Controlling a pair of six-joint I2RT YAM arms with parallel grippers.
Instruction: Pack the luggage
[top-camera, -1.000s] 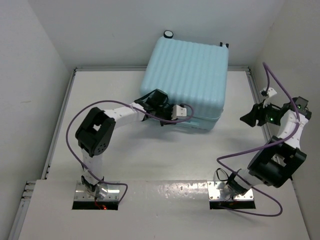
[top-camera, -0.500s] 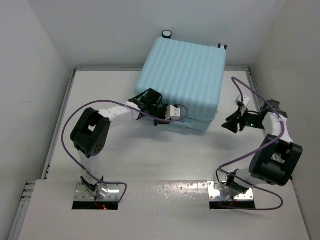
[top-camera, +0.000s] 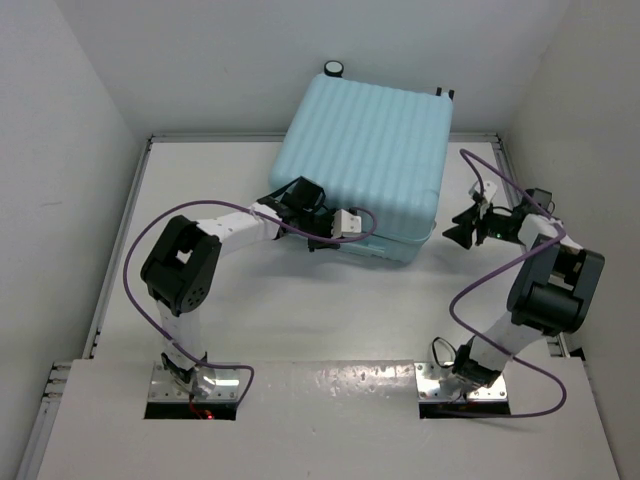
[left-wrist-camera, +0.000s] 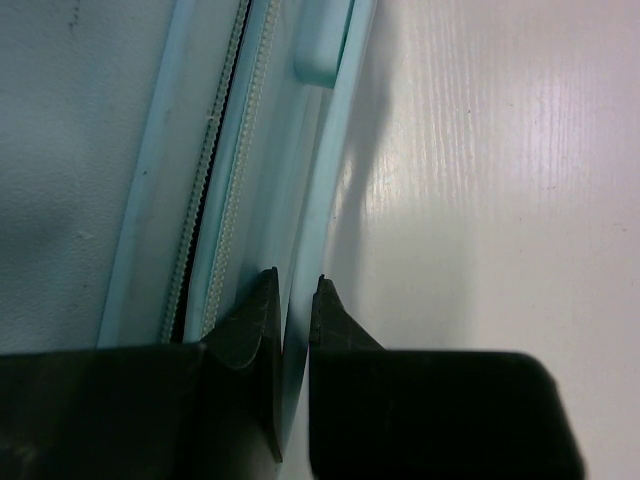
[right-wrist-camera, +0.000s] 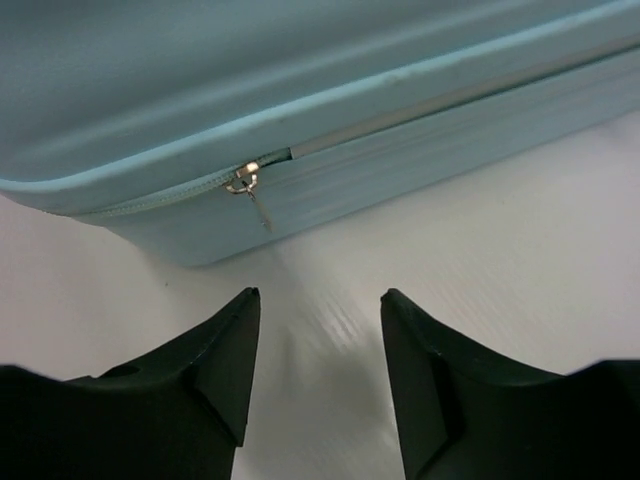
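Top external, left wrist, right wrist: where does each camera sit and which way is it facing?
Top external: fixed above and behind the robot, looking down on table, luggage, left arm and right arm.
Left wrist: on the left arm, facing along the luggage's zip teeth; left hand shows, shut on the rim.
Right wrist: low beside the luggage's corner, facing its zip pull; right hand shows, open, empty.
Shared: every view shows the luggage; top external also shows both hands.

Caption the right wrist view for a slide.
Open right gripper faces the silver zipper pull on the pale blue luggage.
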